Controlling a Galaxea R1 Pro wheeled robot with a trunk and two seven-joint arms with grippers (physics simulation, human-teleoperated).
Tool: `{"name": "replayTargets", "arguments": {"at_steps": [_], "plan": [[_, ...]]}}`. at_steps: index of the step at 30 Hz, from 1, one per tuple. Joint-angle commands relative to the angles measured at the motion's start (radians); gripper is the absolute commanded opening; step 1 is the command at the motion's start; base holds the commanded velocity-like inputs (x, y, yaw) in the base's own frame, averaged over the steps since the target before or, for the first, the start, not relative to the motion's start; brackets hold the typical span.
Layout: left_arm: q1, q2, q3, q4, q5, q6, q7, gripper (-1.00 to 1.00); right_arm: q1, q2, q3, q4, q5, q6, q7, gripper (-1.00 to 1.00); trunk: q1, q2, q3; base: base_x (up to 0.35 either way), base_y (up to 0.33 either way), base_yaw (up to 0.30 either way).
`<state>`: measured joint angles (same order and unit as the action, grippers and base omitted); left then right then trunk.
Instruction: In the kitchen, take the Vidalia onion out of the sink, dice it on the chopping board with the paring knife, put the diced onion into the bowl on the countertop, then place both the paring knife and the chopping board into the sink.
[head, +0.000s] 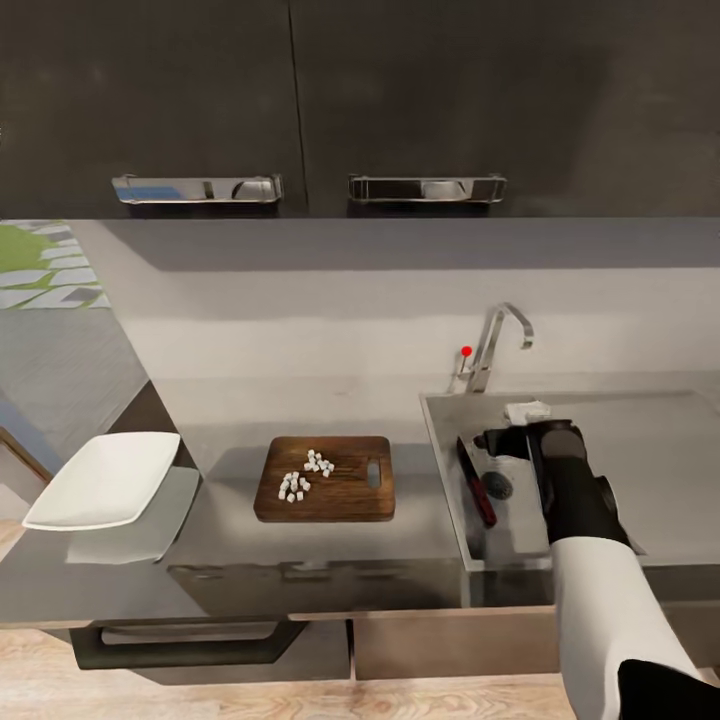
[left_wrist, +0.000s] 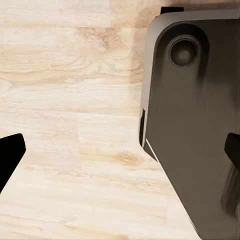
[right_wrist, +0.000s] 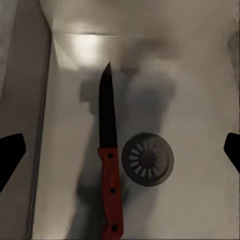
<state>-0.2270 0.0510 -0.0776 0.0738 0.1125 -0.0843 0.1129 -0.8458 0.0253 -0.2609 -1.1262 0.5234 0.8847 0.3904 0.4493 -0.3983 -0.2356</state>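
Diced onion (head: 308, 474) sits as a loose cluster of small white cubes on the chopping board (head: 326, 479), which lies flat on the countertop (head: 420, 535) between the bowl (head: 105, 479) and the sink (head: 640, 440); the bowl looks empty. Judging from this, the onion step seems skipped or unfinished, and lifting the board toward the basin now would likely spill the cubes across the worktop. Nearest the robot, the left gripper (left_wrist: 120, 150) hangs over the pale wood floor (left_wrist: 70, 100) beside a dark rounded body, its fingertips spread wide with nothing between them. Farther in, the right gripper (right_wrist: 120, 145) hovers above the basin, also spread apart and empty. Below it the paring knife (right_wrist: 109, 165) rests flat on the sink floor, just beside the round drain (right_wrist: 147, 159). Behind stands the chrome tap (head: 495, 345).
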Motion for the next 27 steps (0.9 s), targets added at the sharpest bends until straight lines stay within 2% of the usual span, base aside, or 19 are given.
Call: {"name": "replayTargets", "arguments": {"at_steps": [1,4,7,9,19,27], "plan": [[-0.002,0.000,-0.008,0.004,0.010,-0.008,0.000,1.00,-0.001,0.002,-0.002,-0.022,0.011,0.003,0.012,1.00,0.001,-0.002,0.000,0.000,0.000,0.000],[-0.002,0.000,-0.008,0.004,0.010,-0.008,-0.001,1.00,-0.001,0.001,-0.003,-0.091,-0.003,0.006,0.021,1.00,0.001,-0.002,0.004,0.000,0.000,0.000],[-0.002,-0.001,-0.008,0.004,0.010,-0.008,-0.001,1.00,-0.001,-0.001,-0.003,-0.134,-0.043,0.059,0.062,1.00,0.001,-0.002,0.008,0.000,0.000,0.000],[-0.002,-0.002,-0.008,0.004,0.010,-0.008,-0.001,1.00,-0.001,-0.001,-0.002,-0.151,-0.051,0.081,0.080,1.00,0.001,-0.002,0.008,-0.019,0.000,0.000],[-0.002,0.000,-0.008,0.004,0.010,-0.008,-0.001,1.00,-0.001,-0.001,0.000,-0.173,-0.057,0.097,0.105,1.00,0.001,-0.002,0.008,-0.264,0.063,0.000],[-0.002,0.000,-0.007,0.004,0.010,-0.008,-0.002,1.00,-0.001,0.001,0.000,-0.173,-0.059,0.096,0.106,1.00,0.001,-0.002,0.008,-0.133,0.239,0.000]]}}
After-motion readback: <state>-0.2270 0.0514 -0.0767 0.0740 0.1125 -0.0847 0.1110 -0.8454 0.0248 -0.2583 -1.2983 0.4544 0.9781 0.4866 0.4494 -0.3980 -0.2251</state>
